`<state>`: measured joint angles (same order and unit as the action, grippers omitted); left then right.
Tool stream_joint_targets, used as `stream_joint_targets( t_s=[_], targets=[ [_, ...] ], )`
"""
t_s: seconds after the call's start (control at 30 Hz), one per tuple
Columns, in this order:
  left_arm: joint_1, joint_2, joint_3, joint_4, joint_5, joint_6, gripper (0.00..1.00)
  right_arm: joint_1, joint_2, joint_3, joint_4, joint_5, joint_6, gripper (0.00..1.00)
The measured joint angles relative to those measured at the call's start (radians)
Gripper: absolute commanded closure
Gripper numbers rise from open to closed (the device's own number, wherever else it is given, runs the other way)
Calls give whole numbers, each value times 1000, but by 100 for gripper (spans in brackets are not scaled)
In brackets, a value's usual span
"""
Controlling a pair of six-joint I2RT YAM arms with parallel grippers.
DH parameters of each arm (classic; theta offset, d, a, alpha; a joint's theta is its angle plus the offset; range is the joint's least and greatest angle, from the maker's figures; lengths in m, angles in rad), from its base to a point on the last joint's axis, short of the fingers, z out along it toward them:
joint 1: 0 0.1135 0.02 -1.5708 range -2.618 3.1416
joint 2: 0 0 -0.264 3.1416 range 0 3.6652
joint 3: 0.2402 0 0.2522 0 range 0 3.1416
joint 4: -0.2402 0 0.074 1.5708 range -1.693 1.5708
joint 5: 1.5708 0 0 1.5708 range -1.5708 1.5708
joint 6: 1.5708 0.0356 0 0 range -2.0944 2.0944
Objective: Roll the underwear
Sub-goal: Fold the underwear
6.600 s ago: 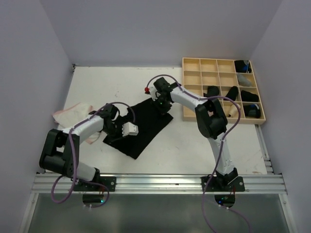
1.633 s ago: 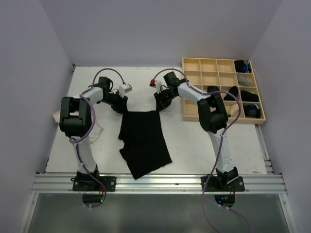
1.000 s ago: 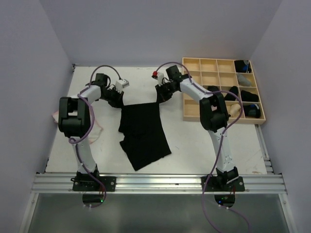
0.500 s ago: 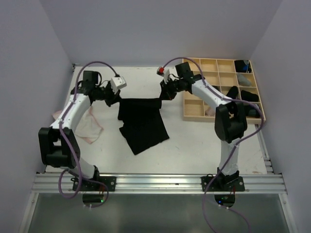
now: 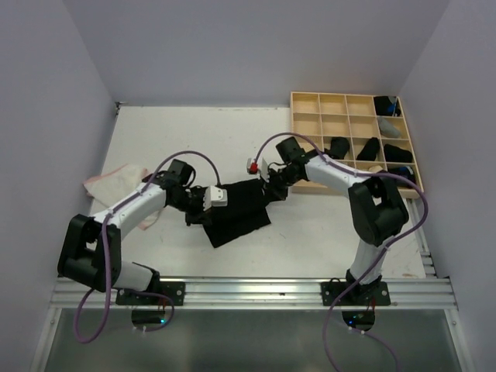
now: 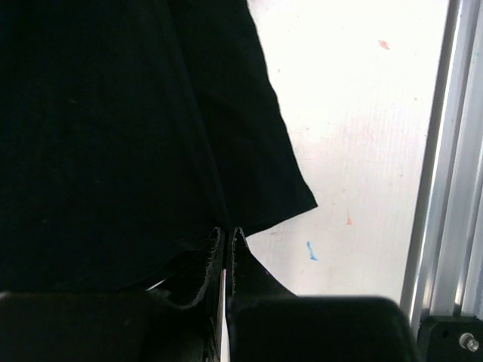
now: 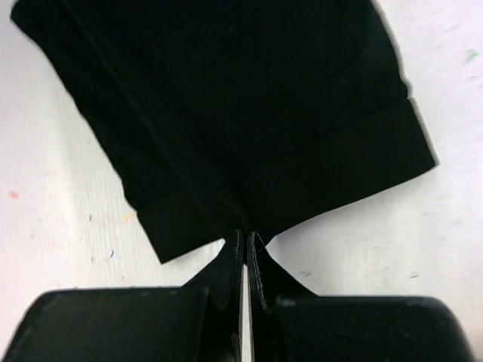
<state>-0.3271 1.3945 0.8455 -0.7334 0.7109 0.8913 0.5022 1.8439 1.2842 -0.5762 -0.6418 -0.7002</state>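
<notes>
A black underwear (image 5: 242,211) lies folded and rumpled on the white table, between my two grippers. My left gripper (image 5: 204,203) is shut on its left edge. My right gripper (image 5: 271,186) is shut on its right edge. In the left wrist view the black cloth (image 6: 113,128) fills the left side and the closed gripper (image 6: 226,234) pinches its hem. The right wrist view shows the underwear (image 7: 226,113) spread ahead of me, its waistband edge pinched in the gripper (image 7: 243,237). A whitish underwear with pink edging (image 5: 115,184) lies at the far left.
The pale wooden grid tray (image 5: 333,94) stands at the back right, with several dark rolls (image 5: 370,147) in its right-hand cells. An aluminium rail (image 5: 256,291) runs along the near table edge and shows in the left wrist view (image 6: 445,188). Walls close in the left, back and right.
Both grippers came from the far side of the table toward the near side and lower, carrying the top edge of the black underwear over itself. The cloth now lies shorter and bunched.
</notes>
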Motion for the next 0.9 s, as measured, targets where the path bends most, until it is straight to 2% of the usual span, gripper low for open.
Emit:
stream_joint_targets(
  t_s=[0.07, 0.1, 0.13, 0.17, 0.23, 0.3, 0.37, 0.47, 0.57, 0.63, 0.67, 0.7, 0.8, 0.9],
  targets=[
    [-23, 12, -17, 0, -2, 9, 100, 13, -19, -56, 1, 9, -41, 100],
    [-34, 21, -24, 1, -2, 11, 95, 21, -29, -79, 0, 18, -56, 96],
    [-45, 30, -30, 1, -3, 13, 84, 32, -41, -102, -2, 26, -73, 90],
    [-55, 36, -35, 2, -5, 16, 80, 44, -48, -118, -4, 34, -87, 85],
    [-74, 45, -49, -5, -10, 32, 63, 63, -52, -129, -10, 54, -110, 69],
    [-83, 43, -58, -24, -19, 43, 60, 75, -58, -129, -10, 70, -105, 62],
    [-84, 24, -58, -36, -35, 44, 59, 72, -80, -129, -10, 92, -78, 64],
    [-83, -53, -42, -42, -51, 15, 59, 54, -154, -131, -8, 105, 15, 72],
    [-77, -111, 5, 25, -82, -100, 61, 40, -238, -135, 11, 97, 157, 87],
    [-74, -102, 35, 100, -124, -185, 63, 39, -260, -135, 28, 85, 261, 90],
    [-73, -77, 51, 144, -149, -233, 65, 40, -257, -135, 37, 76, 314, 94],
    [-72, -29, 77, 182, -182, -285, 68, 40, -243, -135, 43, 71, 360, 95],
    [-71, 154, 142, 265, -257, -385, 69, 42, -160, -137, 51, 66, 472, 96],
    [-59, 288, 135, 314, -335, -465, 73, 42, -42, -153, 59, 81, 570, 97]
  ],
)
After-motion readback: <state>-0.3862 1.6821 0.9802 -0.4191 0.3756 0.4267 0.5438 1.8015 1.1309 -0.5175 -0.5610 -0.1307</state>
